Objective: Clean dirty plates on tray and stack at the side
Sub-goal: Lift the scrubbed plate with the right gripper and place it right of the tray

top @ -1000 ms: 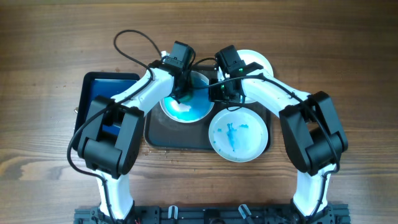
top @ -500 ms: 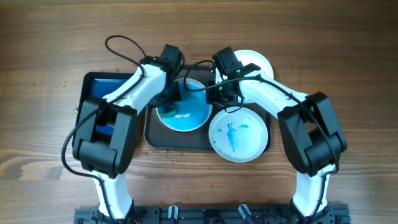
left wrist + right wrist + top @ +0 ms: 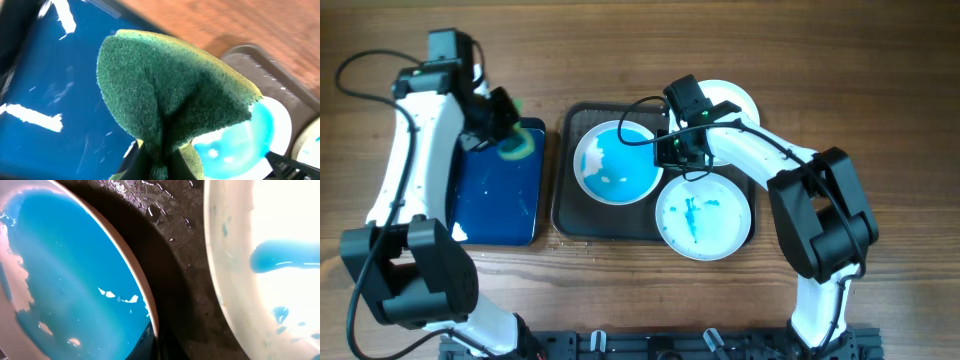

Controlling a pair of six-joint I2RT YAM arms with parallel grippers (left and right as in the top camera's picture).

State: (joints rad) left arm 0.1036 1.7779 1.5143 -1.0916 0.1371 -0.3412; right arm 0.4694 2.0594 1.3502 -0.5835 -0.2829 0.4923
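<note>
**Overhead view:** The dark tray (image 3: 563, 215), rectangular with rounded corners and a raised rim, is set on the wooden table (image 3: 620, 40) just beside the glossy blue tray (image 3: 495, 205). Open wood is left beyond the far edges and at both sides. A round flooded plate (image 3: 618, 165), largely covered with blue liquid, lies in the dark tray's left half. A streaked plate (image 3: 705, 218), white with blue smears, occupies the right half and overhangs the near rim. A third plate (image 3: 735, 98) is seen at the far right corner, partly hidden by the right arm. The left gripper (image 3: 508, 135) is closed on a green sponge (image 3: 516, 148) above the blue tray's far right corner. The right gripper (image 3: 672, 150) is positioned at the flooded plate's right rim.

**Left wrist view:** The sponge, coarse and fibrous, is folded and pinched from below. Wet highlights are shown on the blue tray.

**Right wrist view:** A wet, fine-woven tray floor separates the two plates. Whether the right jaws are clamped cannot be told
</note>
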